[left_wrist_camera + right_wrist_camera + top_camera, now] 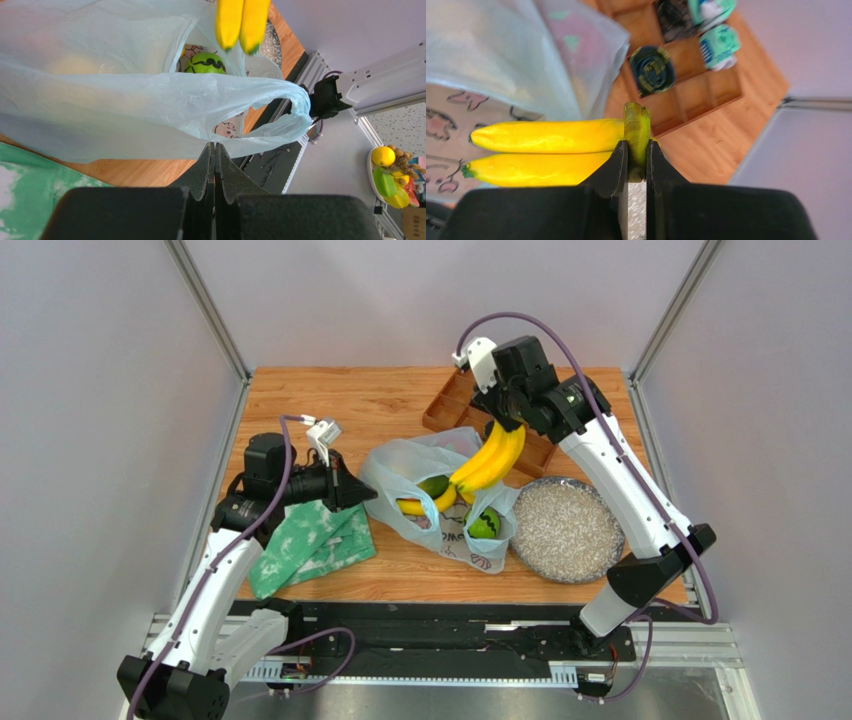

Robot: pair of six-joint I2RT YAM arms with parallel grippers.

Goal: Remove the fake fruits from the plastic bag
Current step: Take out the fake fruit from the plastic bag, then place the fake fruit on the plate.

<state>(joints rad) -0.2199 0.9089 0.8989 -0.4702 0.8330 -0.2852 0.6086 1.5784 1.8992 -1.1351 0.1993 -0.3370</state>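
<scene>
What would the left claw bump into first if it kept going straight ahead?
The plastic bag: the left gripper is shut with its tips right at the bag's edge, apparently pinching it. Past the film sits a green fruit, though depth is unclear.

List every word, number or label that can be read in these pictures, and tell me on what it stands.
Little text can be read in any view.
plastic bag: cartoon drawings show, and the large letters beside them look like "WOW".
wooden tray: the things in it show blurred patterns only, no legible letters.
</scene>
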